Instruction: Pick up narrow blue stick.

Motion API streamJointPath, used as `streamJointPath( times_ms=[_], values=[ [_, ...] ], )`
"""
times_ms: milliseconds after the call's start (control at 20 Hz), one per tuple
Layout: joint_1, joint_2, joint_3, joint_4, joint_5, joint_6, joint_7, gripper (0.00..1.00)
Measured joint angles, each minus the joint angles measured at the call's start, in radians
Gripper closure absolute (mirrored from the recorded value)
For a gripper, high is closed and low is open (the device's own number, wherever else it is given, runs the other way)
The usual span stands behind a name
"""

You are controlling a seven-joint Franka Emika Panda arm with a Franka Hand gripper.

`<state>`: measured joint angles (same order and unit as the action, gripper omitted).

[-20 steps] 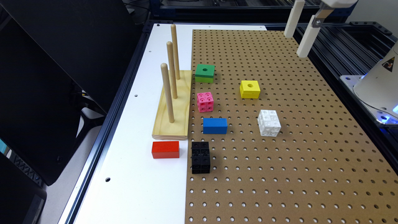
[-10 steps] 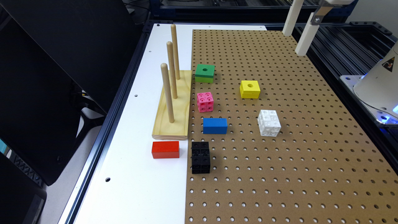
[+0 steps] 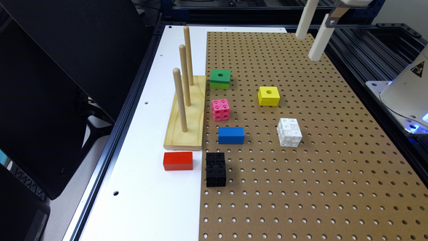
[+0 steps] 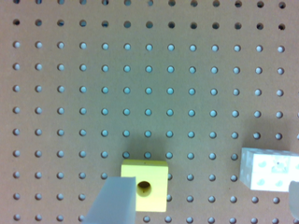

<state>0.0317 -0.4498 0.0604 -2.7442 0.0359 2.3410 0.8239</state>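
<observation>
The narrow blue stick [image 3: 231, 135] lies flat on the brown pegboard [image 3: 334, 174], between a pink studded cube [image 3: 220, 109] and a black studded block [image 3: 215, 169]. My gripper [image 3: 307, 47] hangs high over the far end of the board, well away from the stick and toward the exterior view's right. In the wrist view the gripper [image 4: 205, 205] is open, its two pale fingers [image 4: 114, 201] wide apart with nothing between them. Below it are a yellow block with a hole [image 4: 145, 185] and a white studded cube [image 4: 270, 169].
A red block [image 3: 178, 161] of the same shape lies on the white strip beside a wooden base with three upright pegs [image 3: 185, 113]. A green holed block [image 3: 220, 78], the yellow block [image 3: 269, 95] and the white cube [image 3: 289, 132] also sit on the board. The robot base [image 3: 406, 90] stands at the right.
The gripper has drifted a little toward the exterior view's left and slightly upward. The blocks have not moved.
</observation>
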Motion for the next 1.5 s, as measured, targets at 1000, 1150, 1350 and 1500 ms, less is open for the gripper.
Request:
streamJointPath(
  times_ms=[1000, 1150, 1350, 1500],
  values=[
    [0.025, 0.176, 0.065, 0.161, 0.0027, 0.004, 0.091, 0.00],
    [0.025, 0.195, 0.066, 0.179, 0.0027, 0.004, 0.092, 0.00],
    [0.025, 0.228, 0.066, 0.213, 0.0027, 0.004, 0.093, 0.00],
    [0.025, 0.259, 0.068, 0.245, 0.0027, 0.004, 0.094, 0.00]
  ],
)
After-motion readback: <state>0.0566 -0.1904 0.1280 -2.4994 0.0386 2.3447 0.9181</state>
